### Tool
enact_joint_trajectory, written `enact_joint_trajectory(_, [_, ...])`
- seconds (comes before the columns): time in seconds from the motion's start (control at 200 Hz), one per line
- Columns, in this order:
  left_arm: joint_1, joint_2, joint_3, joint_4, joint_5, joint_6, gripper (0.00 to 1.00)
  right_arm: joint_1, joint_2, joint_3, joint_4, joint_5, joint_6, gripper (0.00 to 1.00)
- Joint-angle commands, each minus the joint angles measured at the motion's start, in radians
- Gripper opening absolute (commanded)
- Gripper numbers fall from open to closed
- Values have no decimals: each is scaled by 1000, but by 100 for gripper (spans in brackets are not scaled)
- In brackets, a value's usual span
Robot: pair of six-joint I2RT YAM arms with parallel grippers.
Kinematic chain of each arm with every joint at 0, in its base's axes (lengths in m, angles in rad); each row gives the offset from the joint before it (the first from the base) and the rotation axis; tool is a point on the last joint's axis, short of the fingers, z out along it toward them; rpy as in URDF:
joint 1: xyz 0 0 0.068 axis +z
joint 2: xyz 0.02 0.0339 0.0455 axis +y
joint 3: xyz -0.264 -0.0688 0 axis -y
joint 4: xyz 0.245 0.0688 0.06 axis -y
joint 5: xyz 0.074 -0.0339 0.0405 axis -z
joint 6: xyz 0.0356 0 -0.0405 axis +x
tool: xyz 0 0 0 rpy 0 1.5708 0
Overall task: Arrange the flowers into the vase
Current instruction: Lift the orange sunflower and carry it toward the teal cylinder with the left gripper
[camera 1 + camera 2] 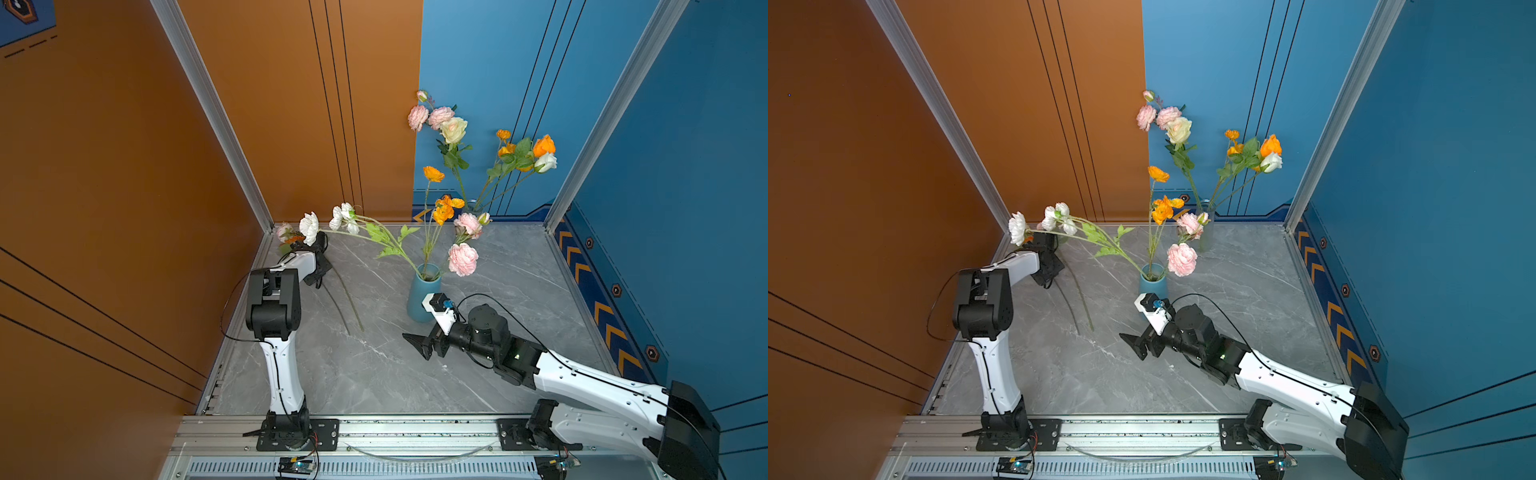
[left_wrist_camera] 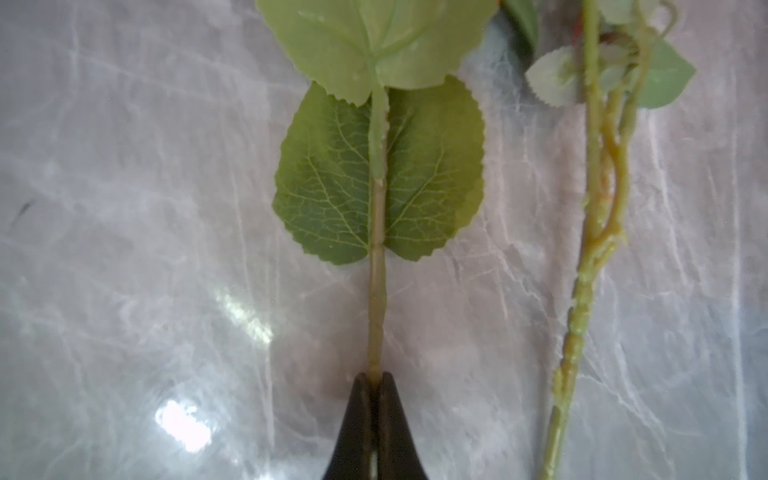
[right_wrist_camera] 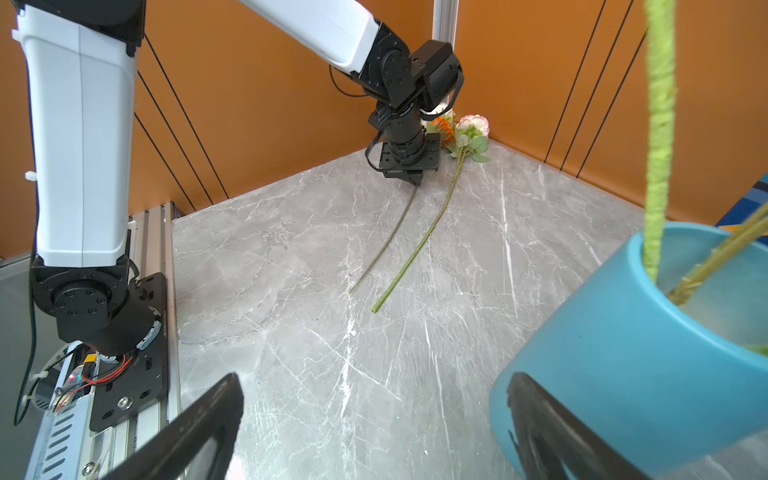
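Two flowers lie on the grey table near the far left corner. My left gripper (image 2: 376,376) is shut on the brownish stem (image 2: 377,291) of one of them, just below its broad green leaves (image 2: 432,174). Its orange bloom (image 3: 442,124) shows behind the wrist. Beside it lies a pink-bloomed flower (image 3: 471,122) on a green stem (image 3: 419,245). The blue vase (image 1: 422,299) (image 1: 1152,286) stands mid-table and holds white, orange and pink flowers (image 1: 462,258). My right gripper (image 1: 419,345) (image 3: 374,382) stands open and empty just in front of the vase, high over the table.
A clear glass vase (image 1: 1206,226) with pink, cream and orange flowers stands at the back wall. Orange wall panels close the left side and blue ones the right. An aluminium rail (image 1: 415,428) runs along the table's near edge and carries both arm bases.
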Motion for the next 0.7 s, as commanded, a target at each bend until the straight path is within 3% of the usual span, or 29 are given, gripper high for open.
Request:
enact_joint_trajectory(0.0, [0,-126,-74,-20,55,-27,0,-18,-43,-26,-42,-6,2,100])
enact_joint_trajectory(0.2, [-8,-415,-234,-4,-28,10,0,-39,-74,-47,-38,-12,11,100])
enact_joint_trajectory(0.47, [-5,-949,-598,70,-174,13,0,-47,-50,-30,-23,-35,16,100])
enact_joint_trajectory(0.696, [-61,-1335,-727,145,-172,48,0,-89,-6,-10,-6,-75,42,100])
